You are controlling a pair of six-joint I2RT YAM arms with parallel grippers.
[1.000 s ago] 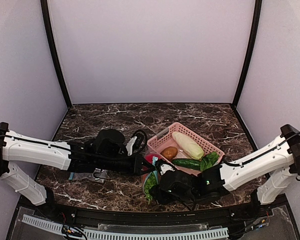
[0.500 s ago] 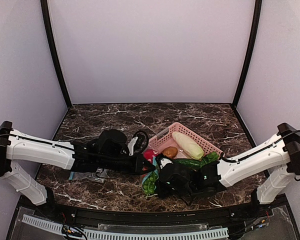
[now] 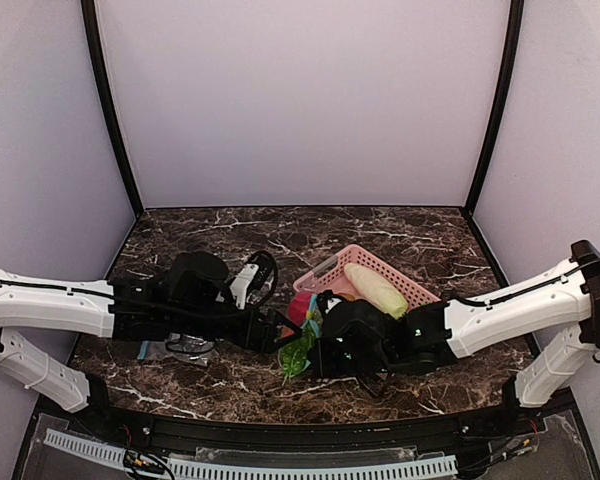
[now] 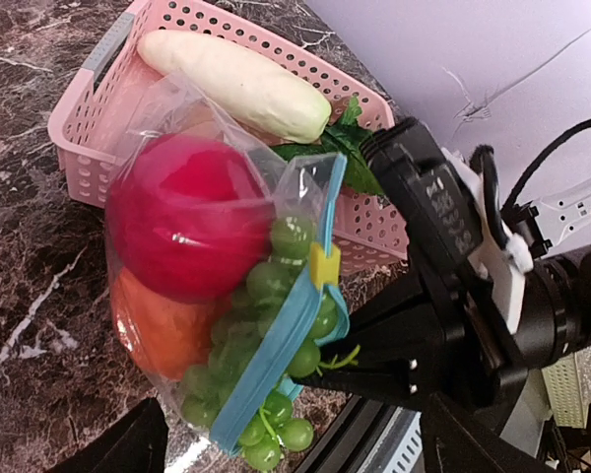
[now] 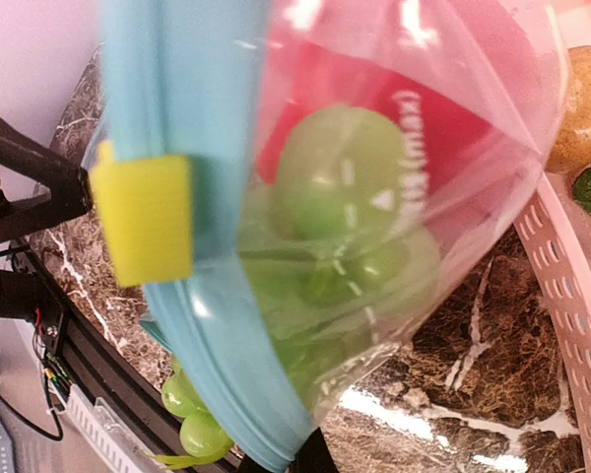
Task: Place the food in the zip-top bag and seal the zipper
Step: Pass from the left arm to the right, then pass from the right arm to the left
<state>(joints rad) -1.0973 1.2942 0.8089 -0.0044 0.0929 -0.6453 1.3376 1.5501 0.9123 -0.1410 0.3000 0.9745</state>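
Left gripper (image 3: pixel 267 335) has drawn back, jaws wide; my right gripper (image 3: pixel 315 352) pinches the zipper (image 4: pixel 276 360), steadying the zip-top bag (image 4: pixel 207 256) beside the basket (image 4: pixel 89 108) at the worktop's (image 3: pixel 200 230) near edge for sealing; grapes (image 4: pixel 266 448) poke out.

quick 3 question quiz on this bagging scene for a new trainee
1. True or false: the grape bunch sits wholly inside the zip-top bag.
2. Which hand grips the bag: A left, B right, C both?
3. Fill in: the slider on the zipper is ____.
Key: 1 false, some grapes hang out past the zipper. 2 B, the right hand is shut on the bag; the left hand is open. 3 yellow.
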